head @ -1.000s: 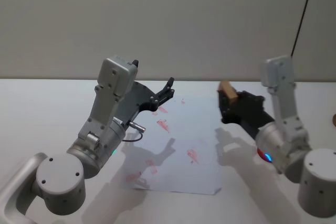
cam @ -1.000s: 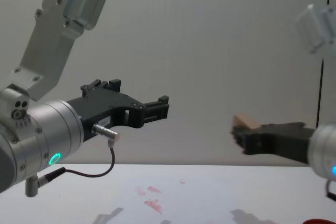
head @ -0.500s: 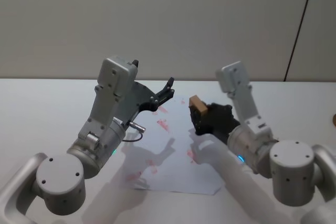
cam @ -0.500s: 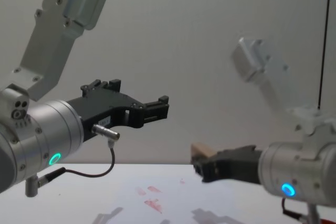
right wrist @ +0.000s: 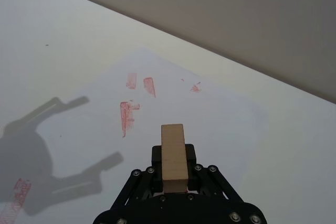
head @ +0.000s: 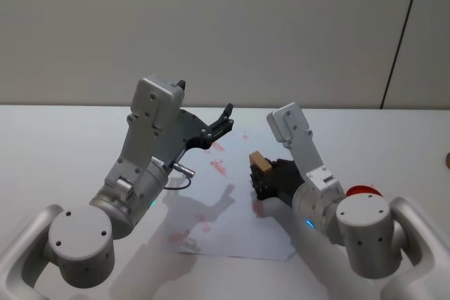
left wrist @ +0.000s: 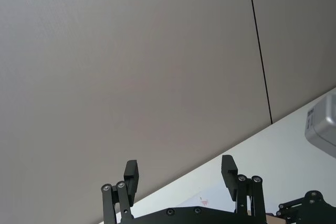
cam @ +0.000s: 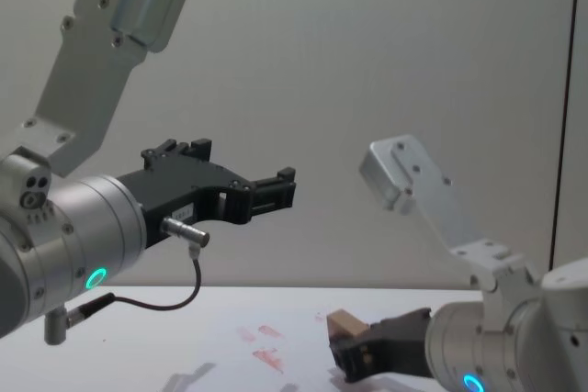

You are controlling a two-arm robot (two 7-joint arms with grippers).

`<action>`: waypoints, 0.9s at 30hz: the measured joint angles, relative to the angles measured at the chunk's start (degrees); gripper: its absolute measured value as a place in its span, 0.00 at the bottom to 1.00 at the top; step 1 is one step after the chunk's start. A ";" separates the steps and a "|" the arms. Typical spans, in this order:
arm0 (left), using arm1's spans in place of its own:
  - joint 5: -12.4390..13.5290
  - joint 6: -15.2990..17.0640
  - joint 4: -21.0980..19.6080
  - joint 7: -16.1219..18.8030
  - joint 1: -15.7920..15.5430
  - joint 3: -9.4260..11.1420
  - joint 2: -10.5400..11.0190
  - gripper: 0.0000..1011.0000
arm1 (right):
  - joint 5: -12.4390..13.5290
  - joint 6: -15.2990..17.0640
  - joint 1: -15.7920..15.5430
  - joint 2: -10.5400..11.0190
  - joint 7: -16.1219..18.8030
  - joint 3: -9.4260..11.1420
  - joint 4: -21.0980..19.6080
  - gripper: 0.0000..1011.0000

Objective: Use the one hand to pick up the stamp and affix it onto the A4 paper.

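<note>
My right gripper [head: 261, 178] is pinching the stamp [head: 260, 161] between its two fingers, the wooden block sticking out ahead of the fingertips and slanting down toward the paper [head: 232, 226]. From the head view the stamp hangs over the right part of the sheet, close to one of the red marks [right wrist: 126, 116] already printed there. From the chest view it looks low over the desk [head: 56, 145], but I cannot tell whether its face touches the paper. I judge that the pick-up is done and I am in the stamping step, bringing the block to the sheet. The next move calls for tipping my wrist so the stamp's face meets the paper flat rather than on an edge. Then I should press straight down on a bare patch, firmly enough to print but without sliding, which would smear the mark or drag the loose sheet. I should keep my grip tight so the block does not twist under the push. My left gripper [head: 223, 123] is parked in the air over the far left part of the paper, fingers spread and holding nothing.
</note>
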 joint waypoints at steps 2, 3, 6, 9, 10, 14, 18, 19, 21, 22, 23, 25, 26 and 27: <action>0.00 0.00 0.00 0.00 0.00 0.00 0.00 0.99 | -0.16 0.39 0.02 -0.09 -0.27 -0.07 0.55 0.22; 0.00 0.00 0.00 0.00 0.00 0.00 0.00 0.99 | -0.18 0.49 0.02 -0.11 -0.35 -0.08 0.69 0.22; 0.00 0.00 0.00 0.00 0.00 0.00 0.00 0.99 | -0.21 0.88 -0.01 -0.16 -0.64 -0.12 1.16 0.22; 0.00 0.00 0.00 0.00 0.00 0.00 0.00 0.99 | -0.14 1.19 -0.14 -0.23 -0.95 -0.13 1.51 0.22; 0.00 0.00 0.00 0.00 0.00 0.00 0.00 0.99 | -0.01 1.31 -0.18 -0.26 -1.13 -0.13 1.64 0.22; 0.00 0.00 0.00 0.00 0.00 0.00 0.00 0.99 | 0.44 1.63 -0.29 -0.33 -1.58 -0.08 1.88 0.22; 0.00 0.00 0.00 0.00 0.00 0.00 0.00 0.99 | 0.95 1.91 -0.33 -0.43 -2.01 0.02 2.08 0.22; 0.00 0.00 0.00 0.00 0.00 0.00 0.00 0.99 | 1.06 1.96 -0.34 -0.44 -2.10 0.04 2.12 0.22; 0.00 0.00 0.00 0.00 0.00 0.00 0.00 0.99 | 1.30 2.06 -0.34 -0.50 -2.31 0.13 2.27 0.22; 0.00 0.00 0.00 0.00 0.00 0.00 0.00 0.99 | 1.37 2.11 -0.34 -0.51 -2.39 0.16 2.29 0.22; 0.00 0.00 0.00 0.00 0.00 0.00 0.00 0.99 | 1.44 2.18 -0.34 -0.53 -2.48 0.18 2.32 0.22; 0.00 0.00 0.00 0.00 0.00 0.00 0.00 0.99 | 1.69 2.34 -0.31 -0.61 -2.74 0.25 2.48 0.22; 0.00 0.00 0.00 0.00 0.00 0.00 0.00 0.99 | 1.77 2.37 -0.29 -0.64 -2.81 0.29 2.55 0.22; 0.00 0.00 0.00 0.00 0.00 0.00 0.00 0.99 | 1.86 2.41 -0.28 -0.66 -2.92 0.32 2.60 0.22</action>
